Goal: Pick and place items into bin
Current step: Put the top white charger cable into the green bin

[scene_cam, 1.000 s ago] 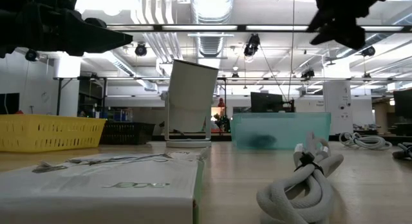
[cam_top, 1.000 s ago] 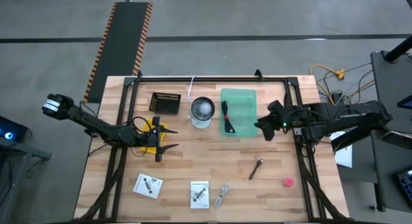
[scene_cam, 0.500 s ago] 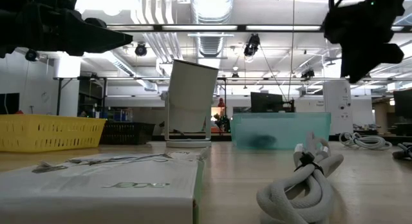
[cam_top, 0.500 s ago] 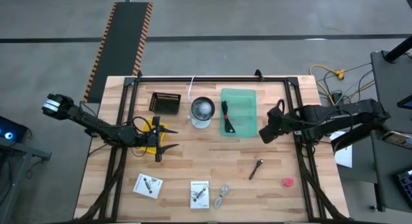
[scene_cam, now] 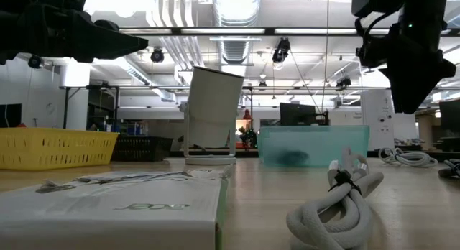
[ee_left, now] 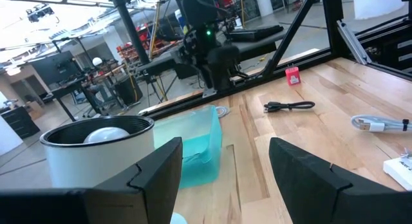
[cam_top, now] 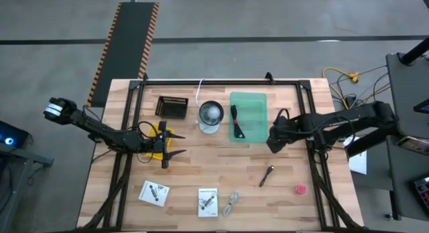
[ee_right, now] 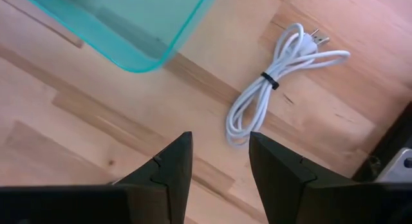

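High view: right gripper [cam_top: 273, 140] hovers beside teal bin [cam_top: 249, 99].

Black-red cable [cam_top: 237, 122] lies in bin [cam_top: 257, 100]; 2 cards [cam_top: 154, 192] on table.

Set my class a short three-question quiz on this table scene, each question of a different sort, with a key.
1. True or false: the right gripper is open and holds nothing.
2. What lies inside the bin? A: a black-and-red cable. B: a spoon. C: a bottle.
3. How many cards lie on the table?

Key: 1 true. 2 A. 3 two.
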Controlling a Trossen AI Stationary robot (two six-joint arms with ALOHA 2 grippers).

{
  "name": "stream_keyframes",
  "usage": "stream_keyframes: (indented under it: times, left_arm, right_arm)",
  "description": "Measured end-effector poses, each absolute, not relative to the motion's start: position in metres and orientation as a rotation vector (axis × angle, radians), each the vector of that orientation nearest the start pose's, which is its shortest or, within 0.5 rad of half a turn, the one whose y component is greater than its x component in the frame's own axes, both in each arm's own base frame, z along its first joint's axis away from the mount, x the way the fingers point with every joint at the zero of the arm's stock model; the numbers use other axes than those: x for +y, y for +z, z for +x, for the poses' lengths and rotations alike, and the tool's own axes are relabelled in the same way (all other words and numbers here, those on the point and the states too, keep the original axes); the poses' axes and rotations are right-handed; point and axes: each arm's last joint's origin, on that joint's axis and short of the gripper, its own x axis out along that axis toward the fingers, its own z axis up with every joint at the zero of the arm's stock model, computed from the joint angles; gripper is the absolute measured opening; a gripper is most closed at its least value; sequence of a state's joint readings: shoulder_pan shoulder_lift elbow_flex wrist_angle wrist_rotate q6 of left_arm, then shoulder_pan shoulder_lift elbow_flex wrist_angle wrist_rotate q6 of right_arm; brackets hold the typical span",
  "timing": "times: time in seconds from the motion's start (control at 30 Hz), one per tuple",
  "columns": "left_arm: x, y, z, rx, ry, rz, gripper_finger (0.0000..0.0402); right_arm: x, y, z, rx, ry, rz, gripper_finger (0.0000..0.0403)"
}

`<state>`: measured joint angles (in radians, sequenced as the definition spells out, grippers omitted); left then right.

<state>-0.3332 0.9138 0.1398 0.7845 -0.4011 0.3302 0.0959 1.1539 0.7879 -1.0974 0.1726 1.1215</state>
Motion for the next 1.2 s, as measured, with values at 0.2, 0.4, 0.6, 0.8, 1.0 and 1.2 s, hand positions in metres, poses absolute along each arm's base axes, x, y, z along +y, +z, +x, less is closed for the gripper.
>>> stream_keyframes:
  times: [0.2, 0.4, 0.6, 0.8, 1.0, 1.2]
  left_arm:
    - [-0.045, 0.185, 0.165, 0.002, 0.069, 0.326, 0.0216]
    - [-0.045, 0.185, 0.165, 0.001, 0.069, 0.326, 0.0216]
    - [-0.045, 0.185, 0.165, 0.001, 0.069, 0.326, 0.0216]
    - [-0.045, 0.185, 0.165, 0.001, 0.069, 0.326, 0.0216]
    - [-0.045, 0.186, 0.165, 0.0, 0.069, 0.325, 0.0216]
    - [-0.045, 0.186, 0.165, 0.0, 0.069, 0.326, 0.0216]
  right_arm:
    - [0.012, 0.205, 0.175, 1.285, -0.864, 0.672, 0.0146]
    - [0.011, 0.19, 0.173, 1.325, -0.922, 0.66, 0.0157]
    - [0.011, 0.173, 0.168, 1.356, -1.016, 0.678, 0.0162]
    - [0.01, 0.162, 0.171, 1.302, -1.015, 0.686, 0.0162]
    - [0.009, 0.157, 0.17, 1.267, -1.033, 0.677, 0.0164]
    - [0.008, 0.149, 0.164, 1.257, -1.074, 0.679, 0.0165]
